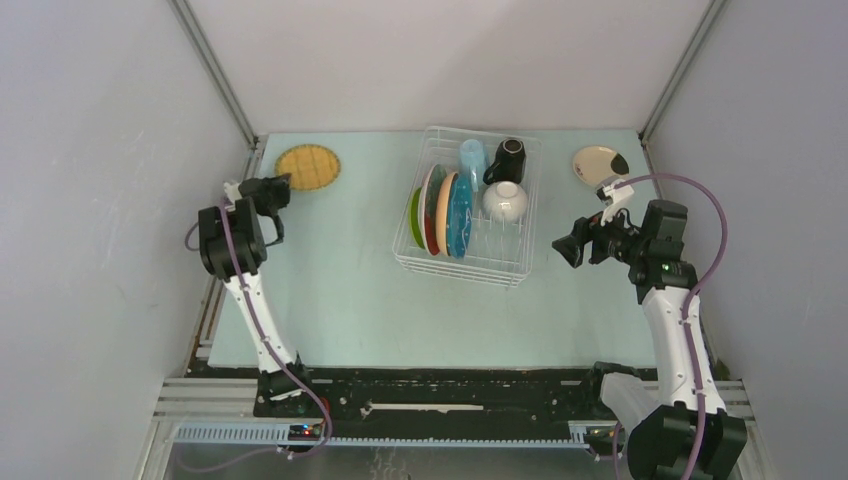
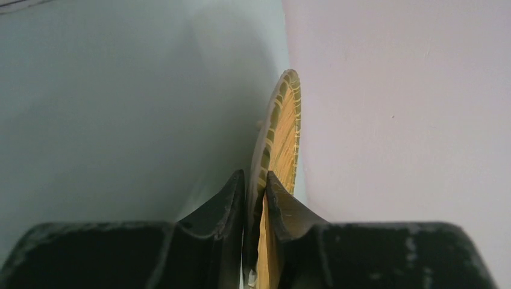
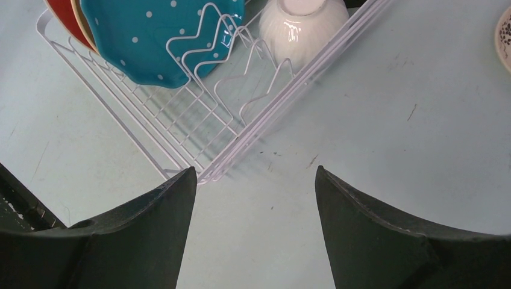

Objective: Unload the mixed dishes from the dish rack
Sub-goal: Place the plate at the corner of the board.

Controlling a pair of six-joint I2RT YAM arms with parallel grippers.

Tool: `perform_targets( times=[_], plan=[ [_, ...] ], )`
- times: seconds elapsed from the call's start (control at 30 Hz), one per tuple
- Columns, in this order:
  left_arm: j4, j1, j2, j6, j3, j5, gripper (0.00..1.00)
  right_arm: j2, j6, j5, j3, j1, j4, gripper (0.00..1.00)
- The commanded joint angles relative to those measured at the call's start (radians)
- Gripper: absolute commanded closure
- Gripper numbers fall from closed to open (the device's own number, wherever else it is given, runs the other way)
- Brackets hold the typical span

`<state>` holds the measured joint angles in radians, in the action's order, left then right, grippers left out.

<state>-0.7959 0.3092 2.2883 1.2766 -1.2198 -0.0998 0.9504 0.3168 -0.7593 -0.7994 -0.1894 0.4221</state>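
Note:
The white wire dish rack [image 1: 460, 268] stands at mid-table, holding upright plates, among them a lime green one [image 1: 415, 218] and a blue dotted one [image 1: 460, 212], plus a white bowl [image 1: 505, 200], a black mug [image 1: 508, 158] and a light-blue cup [image 1: 471, 155]. A yellow woven-pattern plate [image 1: 308, 166] lies flat at the back left. My left gripper [image 1: 283, 185] straddles its near rim [image 2: 280, 138]; the jaws [image 2: 254, 174] stand narrowly parted around it. My right gripper [image 1: 562, 250] hovers open and empty [image 3: 256, 171] by the rack's right corner [image 3: 205, 171].
A cream plate [image 1: 600, 163] lies at the back right, its edge showing in the right wrist view [image 3: 505, 30]. The blue dotted plate [image 3: 150, 36], a red plate [image 3: 60, 15] and the white bowl [image 3: 304, 24] sit among the rack's tines. Grey walls enclose the table.

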Motion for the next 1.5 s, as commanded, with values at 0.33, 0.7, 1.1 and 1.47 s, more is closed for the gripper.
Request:
perform_targets(
  times=[0.33,0.7,1.1,1.47],
  plan=[
    [-0.233,0.059,0.135,0.099,-0.086,-0.145,0.6,0.033,0.031,0.033,-0.006,-0.006,-0.017,0.19],
    [-0.186,0.074,0.153,0.106,-0.113,-0.19,0.39,0.057,0.041,0.049,-0.006,0.006,-0.017,0.19],
    [-0.106,0.075,0.15,0.087,-0.141,-0.214,0.35,0.054,0.042,0.041,-0.006,0.006,-0.017,0.19],
    [-0.208,0.071,0.097,0.047,-0.034,-0.157,0.01,0.053,0.044,0.047,-0.006,0.034,-0.018,0.19]
  ],
)
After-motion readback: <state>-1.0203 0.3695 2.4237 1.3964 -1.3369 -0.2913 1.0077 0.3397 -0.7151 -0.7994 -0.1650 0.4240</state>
